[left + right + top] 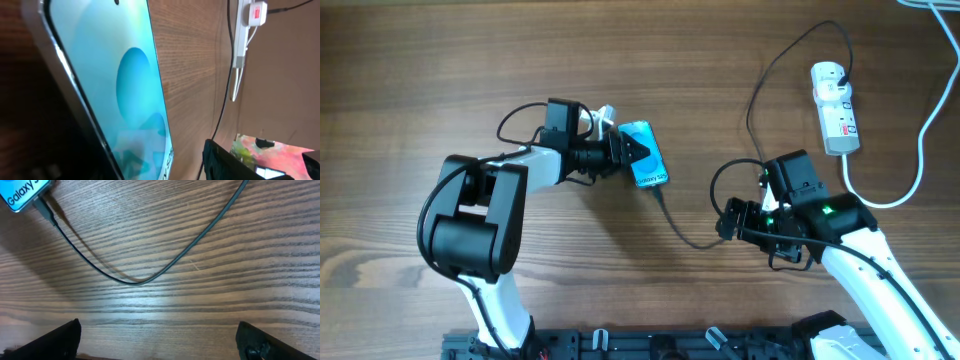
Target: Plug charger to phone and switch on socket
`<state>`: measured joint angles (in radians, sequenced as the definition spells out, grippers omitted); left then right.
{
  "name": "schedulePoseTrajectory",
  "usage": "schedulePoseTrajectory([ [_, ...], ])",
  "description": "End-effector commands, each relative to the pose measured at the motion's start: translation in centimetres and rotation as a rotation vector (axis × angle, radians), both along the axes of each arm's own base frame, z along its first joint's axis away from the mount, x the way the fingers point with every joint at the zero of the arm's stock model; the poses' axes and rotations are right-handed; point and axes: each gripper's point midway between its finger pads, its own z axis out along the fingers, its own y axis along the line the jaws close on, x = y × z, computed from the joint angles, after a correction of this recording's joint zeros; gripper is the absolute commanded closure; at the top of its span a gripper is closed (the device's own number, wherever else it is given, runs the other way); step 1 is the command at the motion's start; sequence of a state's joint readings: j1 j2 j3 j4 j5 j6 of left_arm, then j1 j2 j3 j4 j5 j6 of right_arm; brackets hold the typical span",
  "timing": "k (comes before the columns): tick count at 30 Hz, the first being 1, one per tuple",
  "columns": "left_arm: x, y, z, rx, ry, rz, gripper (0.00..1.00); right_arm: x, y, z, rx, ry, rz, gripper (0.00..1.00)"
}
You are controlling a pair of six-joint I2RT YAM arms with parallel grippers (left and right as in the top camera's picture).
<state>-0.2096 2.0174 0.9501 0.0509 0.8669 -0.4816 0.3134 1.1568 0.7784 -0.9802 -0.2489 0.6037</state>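
Observation:
The phone lies on the wooden table with its turquoise screen up. It takes up much of the left wrist view. My left gripper is at the phone's left side with its fingers open about it; bare wood shows between the screen's edge and the right finger. The charger's black cable runs from the phone's lower end to the socket at the back right. Its plug tip sits in the phone. My right gripper is open and empty above bare table, near the cable's bend.
The socket's thick white lead loops off to the right edge. The socket and the cable also show far off in the left wrist view. The right arm's body stands over part of the cable.

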Motion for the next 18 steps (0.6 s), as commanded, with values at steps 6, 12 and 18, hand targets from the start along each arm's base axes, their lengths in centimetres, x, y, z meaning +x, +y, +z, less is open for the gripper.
schedulePoseTrajectory([
  [6,0.8,5.5,-8.2,0.313,0.012,0.189,0.44,-0.2,-0.4,-0.4,-0.02,0.009,-0.005,0.01],
  [12,-0.3,5.8,-8.7,0.327,0.073,0.186,0.42,0.2,-0.3,-0.4,-0.016,-0.004,-0.005,0.0],
  [18,-1.8,9.2,-4.9,0.346,0.184,0.255,0.08,0.4,-0.2,-0.3,-0.012,-0.016,-0.005,0.0],
])
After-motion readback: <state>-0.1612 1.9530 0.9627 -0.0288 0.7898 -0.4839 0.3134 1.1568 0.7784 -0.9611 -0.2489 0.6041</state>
